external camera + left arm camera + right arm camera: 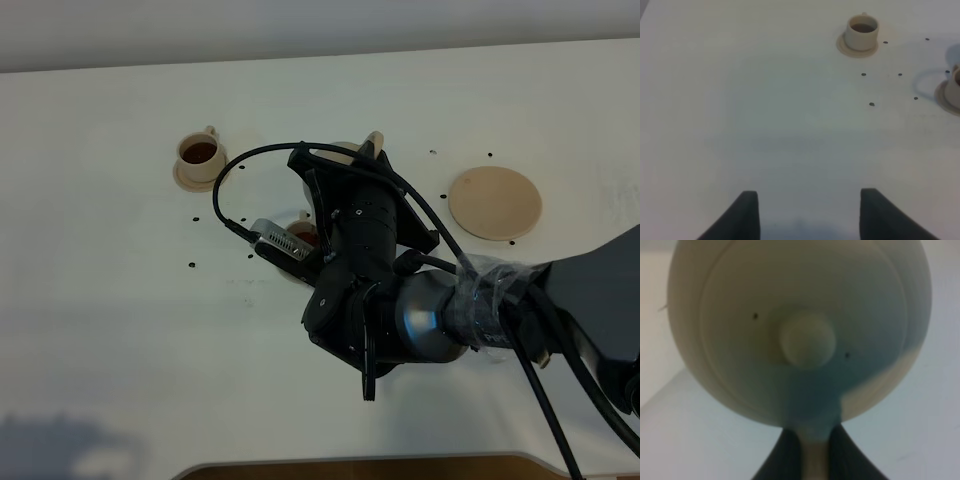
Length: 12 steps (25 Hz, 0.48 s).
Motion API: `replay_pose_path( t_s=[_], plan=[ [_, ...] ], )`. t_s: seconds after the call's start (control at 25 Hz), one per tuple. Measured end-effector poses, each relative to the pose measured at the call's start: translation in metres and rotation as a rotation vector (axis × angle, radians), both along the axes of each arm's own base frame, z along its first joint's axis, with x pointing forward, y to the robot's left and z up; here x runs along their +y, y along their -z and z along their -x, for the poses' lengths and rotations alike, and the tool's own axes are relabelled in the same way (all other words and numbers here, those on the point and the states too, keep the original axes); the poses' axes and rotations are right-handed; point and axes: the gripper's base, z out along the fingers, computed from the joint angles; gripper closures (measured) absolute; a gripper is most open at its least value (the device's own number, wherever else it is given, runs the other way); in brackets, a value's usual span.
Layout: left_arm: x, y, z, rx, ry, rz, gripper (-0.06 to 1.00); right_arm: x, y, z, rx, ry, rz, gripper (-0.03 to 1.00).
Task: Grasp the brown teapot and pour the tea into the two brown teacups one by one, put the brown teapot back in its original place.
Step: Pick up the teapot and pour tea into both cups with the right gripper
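In the high view we see our right arm (420,320) reaching from the lower right of the frame to the centre, where its bulk hides most of what it carries. Only a tan sliver of the teapot (372,142) peeks out above the arm, just right of centre near the top. Our right wrist view fills with that teapot (800,330), lid and knob facing the camera, and the right gripper (812,455) is clamped on its handle, dark fingers (785,455) pressed to either side of the thin tan loop.

One cup (200,153) stands on its saucer at the upper left, holding dark tea. The second cup (303,234) is mostly covered by the arm at mid-frame; only a reddish-brown bit of it shows.

The wide disc (495,203) lies bare at the upper right, well apart from the teapot.

Our left gripper (809,215) hangs over bare table (765,125), jaws apart and holding nothing, the full cup (862,32) in the top right of its view.
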Motion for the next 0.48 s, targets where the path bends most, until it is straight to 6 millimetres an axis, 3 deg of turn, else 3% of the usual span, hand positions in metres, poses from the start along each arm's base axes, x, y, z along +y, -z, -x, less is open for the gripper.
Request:
replay_pose_path(
  t_s=[0.48],
  plan=[
    [0.0, 0.0, 0.0, 0.0, 0.0, 0.0, 0.46, 0.0021, 0.0, 0.0018, 0.009, -0.023, 0.048, 0.85]
  ],
)
